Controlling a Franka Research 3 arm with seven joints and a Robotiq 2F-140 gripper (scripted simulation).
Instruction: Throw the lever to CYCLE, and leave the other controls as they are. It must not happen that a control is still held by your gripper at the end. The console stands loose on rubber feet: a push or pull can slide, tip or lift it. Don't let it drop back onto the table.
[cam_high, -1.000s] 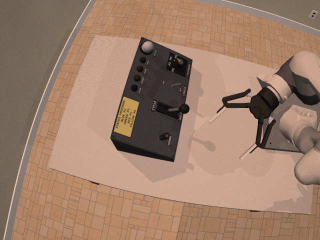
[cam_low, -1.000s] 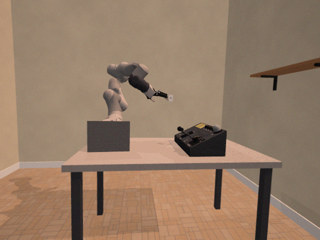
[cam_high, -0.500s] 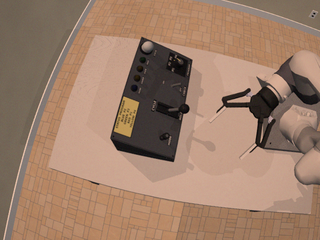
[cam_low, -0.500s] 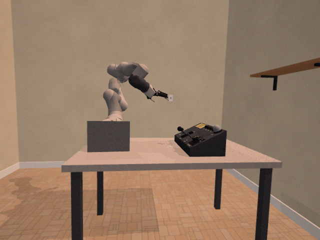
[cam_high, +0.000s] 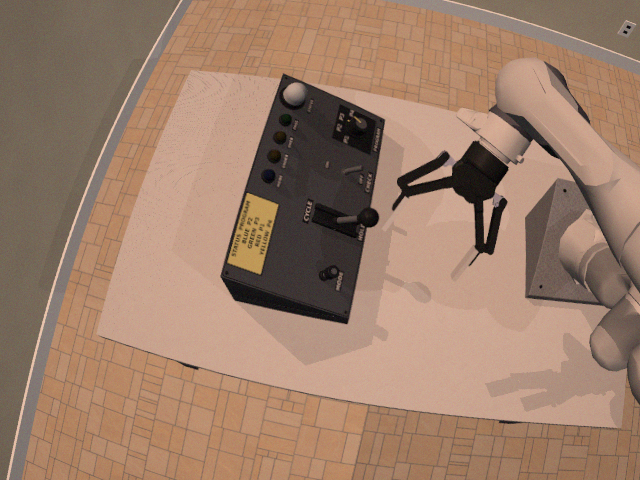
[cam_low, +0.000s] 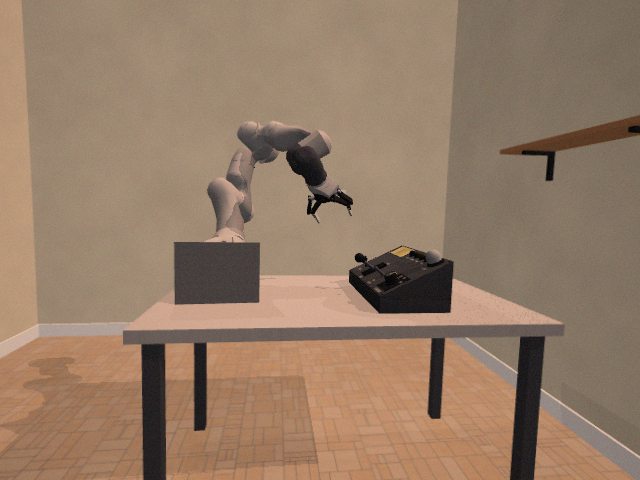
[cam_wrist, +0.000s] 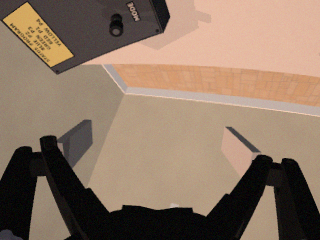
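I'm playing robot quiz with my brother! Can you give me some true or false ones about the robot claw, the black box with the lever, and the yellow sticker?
1. The gripper is open and holds nothing. True.
2. The gripper is already touching the lever. False: in the exterior view it hangs in the air above the table, off to the side of the console.
3. The lever's ball is at the CYCLE end. False: it leans toward the other end of its slot, away from the CYCLE label.
4. A yellow label sits on the console's top. True.
5. The console has a white dome at one corner. True.
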